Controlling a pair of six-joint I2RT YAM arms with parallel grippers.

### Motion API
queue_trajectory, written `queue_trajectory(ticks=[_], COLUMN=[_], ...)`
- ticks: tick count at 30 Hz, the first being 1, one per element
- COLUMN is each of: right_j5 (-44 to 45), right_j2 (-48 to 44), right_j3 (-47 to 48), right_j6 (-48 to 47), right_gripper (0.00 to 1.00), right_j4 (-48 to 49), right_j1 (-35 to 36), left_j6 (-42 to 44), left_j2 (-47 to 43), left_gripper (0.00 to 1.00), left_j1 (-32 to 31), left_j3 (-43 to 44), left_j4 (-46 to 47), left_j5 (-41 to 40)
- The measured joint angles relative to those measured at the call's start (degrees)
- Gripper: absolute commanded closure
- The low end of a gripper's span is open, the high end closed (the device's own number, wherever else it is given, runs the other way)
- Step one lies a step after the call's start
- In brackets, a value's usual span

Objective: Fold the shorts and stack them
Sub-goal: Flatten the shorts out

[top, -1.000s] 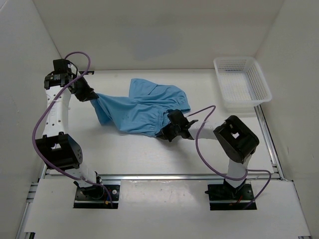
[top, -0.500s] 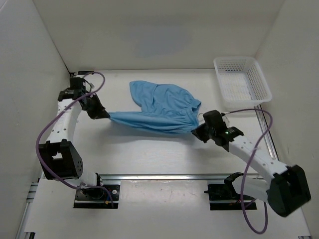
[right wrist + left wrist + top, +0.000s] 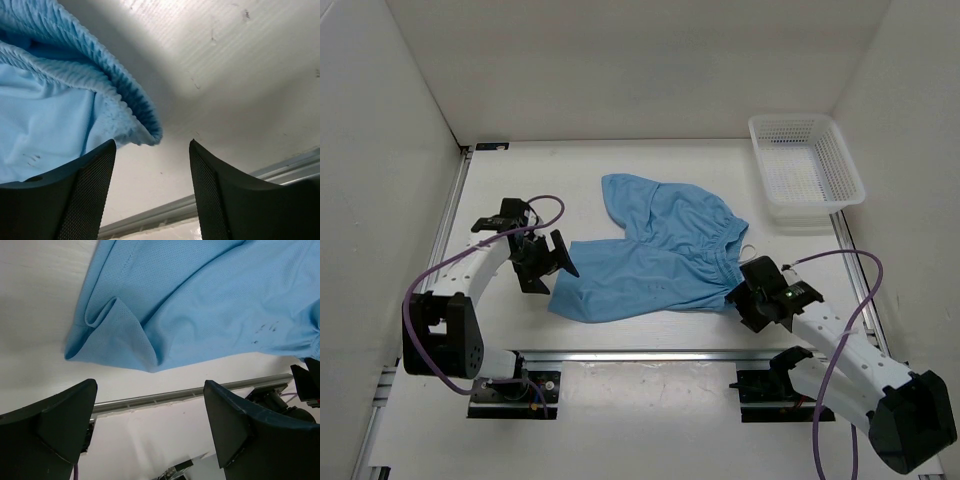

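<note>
The light blue shorts [image 3: 655, 255] lie spread on the table, gathered waistband to the right and one leg's hem to the left. My left gripper [image 3: 556, 266] stands open just off the left hem, touching nothing. In the left wrist view the folded hem corner of the shorts [image 3: 125, 335] lies beyond the wide-apart fingers [image 3: 60, 415]. My right gripper [image 3: 741, 298] is open at the waistband's near right corner. The right wrist view has the ribbed waistband [image 3: 115, 95] hanging just past the fingers [image 3: 85, 185], with nothing between them.
A white mesh basket [image 3: 805, 165] stands at the back right corner. A metal rail [image 3: 650, 353] runs along the table's near edge, just below the shorts. White walls close in the left, right and back sides.
Both grippers have opened and let go of the shorts. The shorts, stretched in the air before, now lie flat nearer the front edge. Both arms came toward the near side.
</note>
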Motion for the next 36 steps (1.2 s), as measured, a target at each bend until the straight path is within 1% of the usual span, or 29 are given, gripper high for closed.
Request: queue_trajectory(ticks=[1,3,4,7,9,12,15,16,18,20,23,24,25,27,28,29,30,31,32,33,34,36], right_j5=[-0.04,-0.02,-0.04,-0.35,-1.01,-2.62,-4.15,-4.46,-5.01,-5.68,-6.05,-6.1,-6.08,-6.05,-5.84,-5.7,-5.44,-5.31,-5.25,-5.38,-5.68,-6.05], right_j2=[-0.85,-2.51,-3.28,-6.05,-8.02,-10.43,-10.93,-10.8,-9.75,-7.67,-4.46,-3.5,-2.62,-1.03,-0.35,0.2,0.9,1.68,2.54,3.52,4.37,6.14], right_j3=[-0.33,-0.39,-0.39,-0.76,-2.08,-5.18,-7.26,-7.45,-7.48,-7.28,-6.4,-6.14,-5.92,-5.64,-5.53,-5.51,-5.51,-5.51,-5.51,-5.46,-5.31,-4.04], right_j6=[0.04,0.24,0.35,1.01,1.77,2.93,3.61,3.8,4.15,4.33,4.04,3.8,3.34,2.51,1.81,1.11,-0.04,-1.05,-2.16,-3.26,-4.55,-6.78], right_gripper=[0.32,0.32,0.31,0.2,0.14,0.12,0.11,0.11,0.11,0.11,0.11,0.12,0.15,0.19,0.28,0.34,0.42,0.66,0.81,0.9,1.0,1.0], right_j4=[-0.55,-1.51,-1.66,-2.62,-2.95,-2.99,-2.54,-2.25,-0.5,1.44,4.42,5.33,6.19,7.85,8.61,9.33,10.1,10.86,11.82,12.79,13.49,13.86], right_j1=[0.0,-0.07,-0.24,-0.39,-0.44,-0.44,-0.44,-0.44,-0.44,-0.48,-0.94,-1.31,-1.79,-3.28,-4.0,-4.68,-5.51,-6.23,-7.04,-7.85,-8.46,-9.46], left_j6=[0.07,0.15,0.11,-1.95,-4.96,-9.35,-12.2,-12.76,-13.79,-14.6,-15.61,-15.85,-16.11,-16.65,-16.94,-17.03,-16.7,-16.76,-16.72,-16.55,-16.39,-16.06], left_j2=[0.2,0.48,0.52,0.37,-0.35,-1.25,-0.04,0.74,2.56,4.57,7.37,8.35,9.35,10.49,10.95,11.45,11.82,12.09,12.24,12.35,12.35,12.35], left_gripper=[0.02,0.05,0.05,0.06,0.06,0.06,0.11,0.11,0.14,0.14,0.25,0.3,0.43,0.59,0.68,0.85,0.9,0.9,0.9,0.9,0.9,0.9], left_j1=[0.0,-0.02,-0.11,-0.39,-0.57,-0.92,-1.44,-1.57,-1.9,-2.08,-2.49,-2.58,-2.64,-2.67,-2.67,-2.67,-2.67,-2.69,-2.69,-2.78,-2.78,-2.84], left_j3=[0.13,0.22,0.22,0.07,-1.49,-5.35,-7.21,-7.41,-7.74,-8.57,-9.75,-9.97,-9.92,-9.81,-9.7,-9.64,-9.64,-9.53,-9.33,-9.18,-8.96,-8.0], left_j4=[0.04,0.22,0.15,-0.15,0.24,0.42,0.59,1.01,2.27,3.89,5.64,6.21,6.43,6.29,6.19,6.14,6.27,6.21,6.23,6.21,6.12,6.21], left_j5=[-0.13,-0.68,-1.03,-2.95,-3.82,-4.35,-5.11,-5.31,-5.33,-5.38,-5.73,-5.81,-5.57,-5.16,-4.96,-4.72,-4.61,-4.24,-4.17,-4.15,-4.24,-5.01])
